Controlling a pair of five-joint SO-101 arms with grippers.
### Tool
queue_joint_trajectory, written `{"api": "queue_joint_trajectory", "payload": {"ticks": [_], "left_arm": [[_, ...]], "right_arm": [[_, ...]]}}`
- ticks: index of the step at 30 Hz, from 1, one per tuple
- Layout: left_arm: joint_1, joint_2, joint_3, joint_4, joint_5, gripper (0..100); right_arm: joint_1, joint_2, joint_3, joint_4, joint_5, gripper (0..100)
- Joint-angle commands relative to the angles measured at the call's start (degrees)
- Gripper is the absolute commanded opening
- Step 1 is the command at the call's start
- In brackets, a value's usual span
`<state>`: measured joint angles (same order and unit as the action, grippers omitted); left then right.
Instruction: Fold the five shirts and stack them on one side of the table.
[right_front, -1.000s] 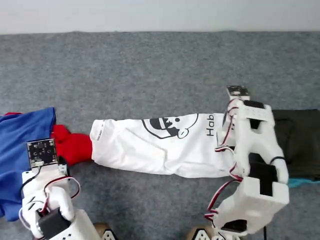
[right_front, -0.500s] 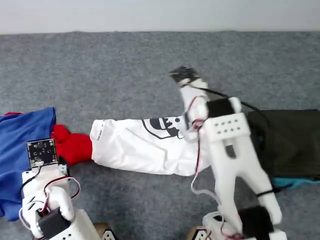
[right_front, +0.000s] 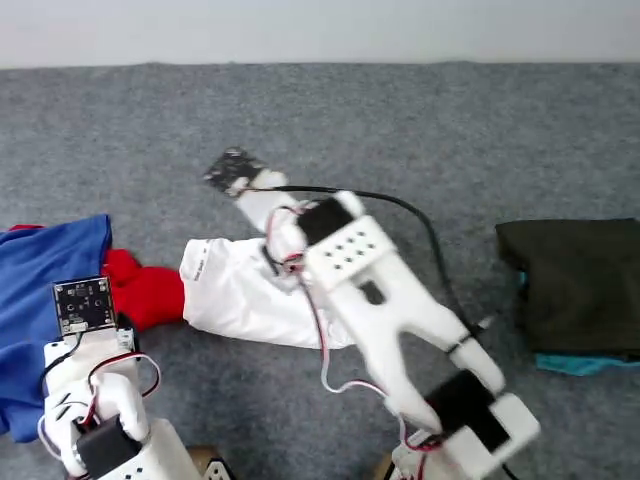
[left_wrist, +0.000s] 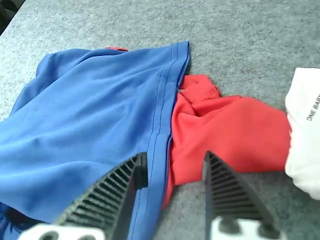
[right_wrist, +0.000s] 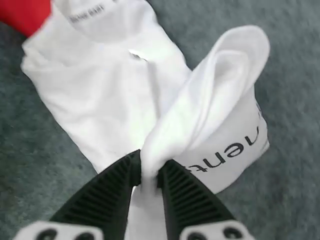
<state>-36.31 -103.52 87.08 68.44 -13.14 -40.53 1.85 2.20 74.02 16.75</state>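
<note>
Clenched on a bunched fold of the long white fabric shirt (right_wrist: 100, 90) with dark print, the right gripper (right_wrist: 149, 169) pinches the cloth between its black ribbed fingers (right_wrist: 112, 185). The raised part arches up from the jaws in a rounded loop above the rest of the garment. That rest lies flat on the grey felt-like table cover (right_front: 420, 130). In the high view the white shirt sits left of the frame's centre. The white plastic right arm (right_front: 390, 310) slants over it from the bottom edge, right of centre, up towards the middle left and hides the shirt's right-hand part. The left gripper (left_wrist: 175, 157) is released, its two dark fingers spread apart. It hovers above the stitched hem of the rumpled blue knit shirt (left_wrist: 85, 115) and the crumpled red fabric shirt (left_wrist: 230, 130) just beside that hem. In the high view the blue shirt fills the left edge of the frame. The red one lies between it and the white shirt, tucked partly under the blue hem and touching the white shirt's near end. At the right edge of the high view, well apart from the white shirt, a folded near-black shirt (right_front: 575, 280) rests on a folded turquoise shirt (right_front: 570, 363). A thin strip of the turquoise one shows along the dark shirt's lower side.
</note>
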Motion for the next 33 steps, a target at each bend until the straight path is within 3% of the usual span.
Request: {"api": "queue_joint_trajectory", "payload": {"ticks": [1,8,14,16,20,23,28,33], "left_arm": [[0.3,-0.6,-2.1,-0.6,-0.4,19],[0.3,-0.6,-2.1,-0.6,-0.4,19],[0.4,-0.6,-2.1,-0.6,-0.4,19],[0.4,-0.6,-2.1,-0.6,-0.4,19],[0.4,-0.6,-2.1,-0.6,-0.4,19],[0.5,-0.7,-2.0,-0.6,-0.4,19],[0.5,-0.7,-2.0,-0.6,-0.4,19],[0.4,-0.7,-2.0,-0.6,-0.4,19]], "right_arm": [[-3.2,5.1,-10.7,2.3,0.3,1.0],[-7.3,17.4,-25.8,7.3,0.3,1.7],[-10.4,25.1,-38.0,14.4,-0.8,24.3],[-10.6,26.4,-42.5,17.4,-2.3,26.6],[-7.5,27.6,-49.5,25.6,-1.2,17.6],[-3.8,27.2,-50.5,29.1,0.5,0.9],[0.9,23.0,-41.4,29.0,2.3,0.9],[-1.4,20.4,-29.6,28.6,3.1,0.9]]}}
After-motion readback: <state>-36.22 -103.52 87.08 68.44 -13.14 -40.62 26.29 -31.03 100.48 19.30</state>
